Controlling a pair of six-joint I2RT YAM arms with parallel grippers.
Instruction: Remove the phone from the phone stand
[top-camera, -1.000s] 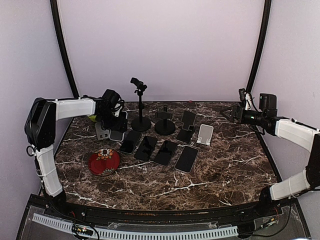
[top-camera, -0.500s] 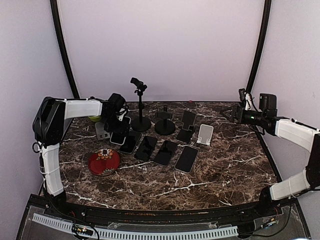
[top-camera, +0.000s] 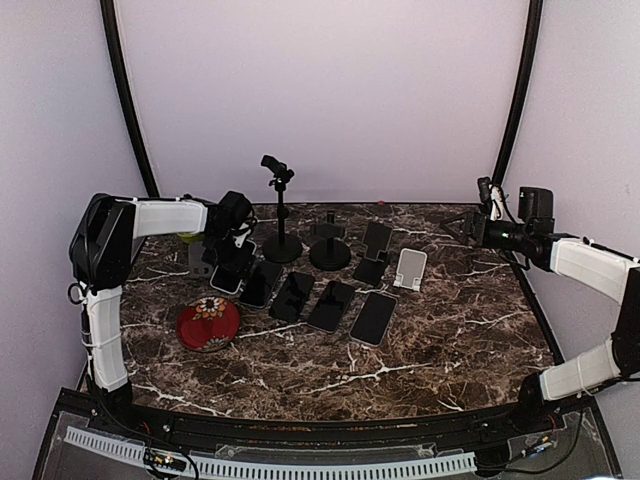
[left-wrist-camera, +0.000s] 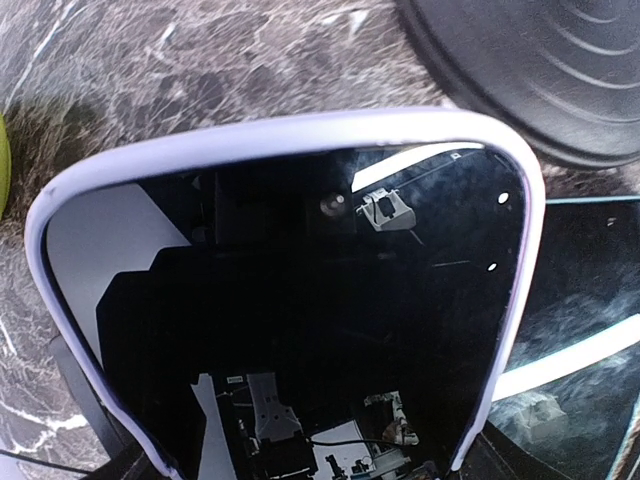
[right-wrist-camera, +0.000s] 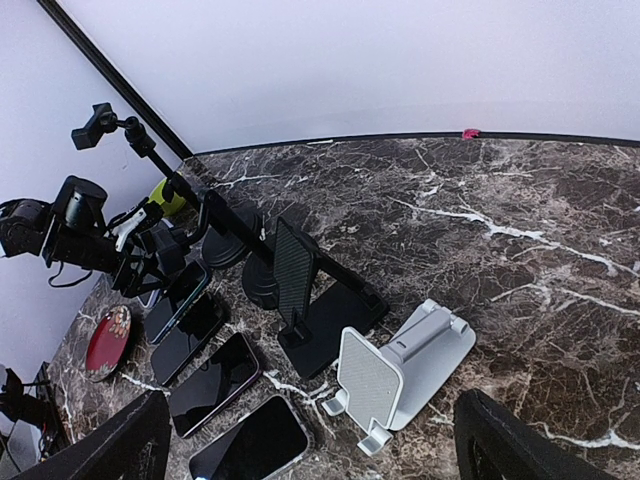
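Top external view: the left claw (top-camera: 232, 262) reaches in at ten o'clock over the marble table (top-camera: 430, 350). It grips a white-rimmed phone (top-camera: 228, 276), which hangs tilted just at four o'clock of the grey phone stand (top-camera: 199, 260). From here I cannot tell whether phone and stand touch. A row of phones (top-camera: 331, 305) lies flat, slanting toward the centre. Behind the row stand a tall pole stand (top-camera: 280, 215), a round-based stand (top-camera: 329, 247), a black folding stand (top-camera: 373, 252) and a white stand (top-camera: 410, 268). A red dish (top-camera: 208, 323) sits at eight o'clock. The right claw (top-camera: 452, 226) hovers at two o'clock, well apart from everything.

Left wrist view: only this one shows the held phone close up. Its dark glass fills the frame and mirrors the arm, and its pale rim arches above the marble. A dark sliver of the grey phone stand shows at its lower left edge. The round black base (left-wrist-camera: 540, 70) lies at one o'clock.

Right wrist view: only here do the right claw's fingers (right-wrist-camera: 110, 440) show plainly. They are spread wide at the lower corners with nothing between them. The stands appear side-on, the white one nearest, and the left arm with the phone sits at nine o'clock. A pink mark (right-wrist-camera: 470, 133) sits on the table's far edge at two o'clock. Any lettering on the devices is too small to read.
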